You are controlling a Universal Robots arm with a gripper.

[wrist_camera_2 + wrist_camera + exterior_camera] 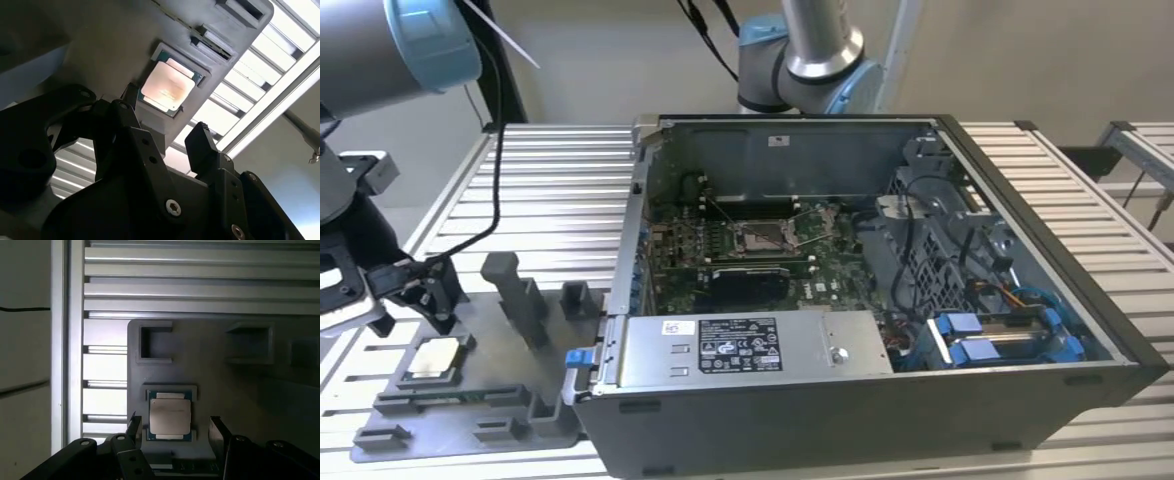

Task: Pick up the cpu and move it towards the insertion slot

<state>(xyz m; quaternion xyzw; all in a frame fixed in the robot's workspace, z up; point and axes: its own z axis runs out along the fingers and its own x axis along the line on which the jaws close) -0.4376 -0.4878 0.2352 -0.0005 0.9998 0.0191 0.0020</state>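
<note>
The cpu (434,359) lies flat, silvery top up, in a square recess of the grey plastic tray (480,410) at the exterior view's left. My gripper (414,318) hangs just above it, open, with nothing between its fingers. In both wrist views the cpu (170,416) (167,86) sits in line with the gap between the two black fingers (216,429) (201,137), still resting in its recess. The insertion slot (765,237), a shiny metal frame with a dark centre, sits on the green board inside the open computer case, well to the exterior view's right of the gripper.
The open computer case (1014,190) has raised walls, a power supply (720,350) at its front and blue drive brackets (1001,335). Tall grey posts (514,295) rise from the tray between the cpu and the case. A second arm's base (807,55) stands behind the case.
</note>
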